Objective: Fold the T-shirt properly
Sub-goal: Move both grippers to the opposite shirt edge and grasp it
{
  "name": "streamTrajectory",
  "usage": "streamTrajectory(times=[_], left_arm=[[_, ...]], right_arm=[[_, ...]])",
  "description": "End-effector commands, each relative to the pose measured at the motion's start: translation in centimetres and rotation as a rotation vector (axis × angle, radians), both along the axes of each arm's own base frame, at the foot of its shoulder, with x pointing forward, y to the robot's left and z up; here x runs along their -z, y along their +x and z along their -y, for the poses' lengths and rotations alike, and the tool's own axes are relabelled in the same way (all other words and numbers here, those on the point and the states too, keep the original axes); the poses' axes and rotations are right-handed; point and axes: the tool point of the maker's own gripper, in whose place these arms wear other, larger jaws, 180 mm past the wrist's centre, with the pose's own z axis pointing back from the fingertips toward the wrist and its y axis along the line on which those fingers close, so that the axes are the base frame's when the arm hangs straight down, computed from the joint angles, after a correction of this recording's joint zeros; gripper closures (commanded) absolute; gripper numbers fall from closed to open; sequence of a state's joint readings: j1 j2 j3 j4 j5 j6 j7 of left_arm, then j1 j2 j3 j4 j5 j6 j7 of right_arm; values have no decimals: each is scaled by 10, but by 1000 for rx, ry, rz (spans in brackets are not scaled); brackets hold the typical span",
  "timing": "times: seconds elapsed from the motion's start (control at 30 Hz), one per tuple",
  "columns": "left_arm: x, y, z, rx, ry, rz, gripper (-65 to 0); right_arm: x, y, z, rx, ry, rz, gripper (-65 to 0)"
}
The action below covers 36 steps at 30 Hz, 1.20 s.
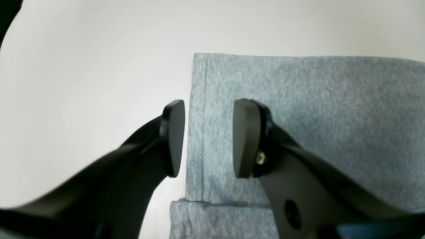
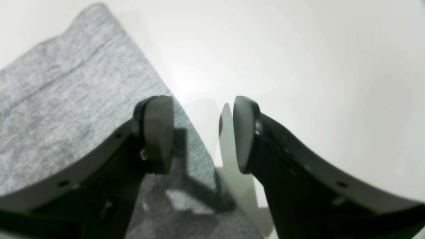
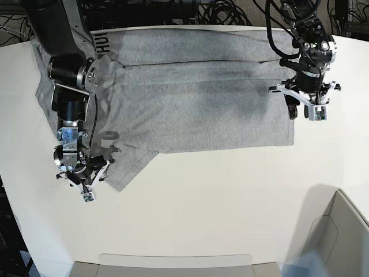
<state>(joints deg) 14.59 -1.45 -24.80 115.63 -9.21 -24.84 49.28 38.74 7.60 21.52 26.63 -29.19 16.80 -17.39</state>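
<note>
The heather-grey T-shirt (image 3: 196,109) lies spread on the white table (image 3: 219,196), its top part folded down, with black letters (image 3: 104,45) showing at the upper left. My left gripper (image 3: 305,111) is open at the shirt's right edge. In the left wrist view it (image 1: 207,139) straddles the hemmed edge of the shirt (image 1: 298,99), one finger over the table and one over the cloth. My right gripper (image 3: 86,183) is open at the lower-left sleeve. In the right wrist view it (image 2: 202,132) straddles the edge of the sleeve (image 2: 66,93).
A grey bin (image 3: 340,231) stands at the front right corner. A flat grey tray edge (image 3: 173,262) runs along the table's front. Cables (image 3: 173,11) hang behind the table's far edge.
</note>
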Motion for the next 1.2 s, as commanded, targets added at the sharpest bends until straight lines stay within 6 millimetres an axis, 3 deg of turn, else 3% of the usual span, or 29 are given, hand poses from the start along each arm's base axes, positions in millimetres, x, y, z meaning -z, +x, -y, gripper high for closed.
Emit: streamTrajectory(times=[0.0,0.27,0.4,0.6,0.7,0.83,1.07,1.17], left_arm=[[-12,6,-1,5,10,47,-230],[-10,9,-2,1,5,47,-232],[-8,34,-11,-3,-7,2,-274],[-7,87,-32,-20,-52,-92,-276],[16,107,-35,46,-26,-202,-277],[55,116,-42,96,23,-352,-277],[83,112,-50,85,-2,-380,-277],[92,110,-41,151,-15,-396,-277]], right_arm=[[-14,13,1,-21,4,34,-290],[15,-11,-23,-142,106,-88,-290],[24,-20,-25,-145,108,-127,-290],[25,-22,-27,-142,111,-139,-290],[25,-22,-26,-141,110,-139,-290],[25,-22,-26,-141,110,-139,-290],[25,-21,-26,-140,111,-138,-290],[25,-21,-26,-140,111,-138,-290]])
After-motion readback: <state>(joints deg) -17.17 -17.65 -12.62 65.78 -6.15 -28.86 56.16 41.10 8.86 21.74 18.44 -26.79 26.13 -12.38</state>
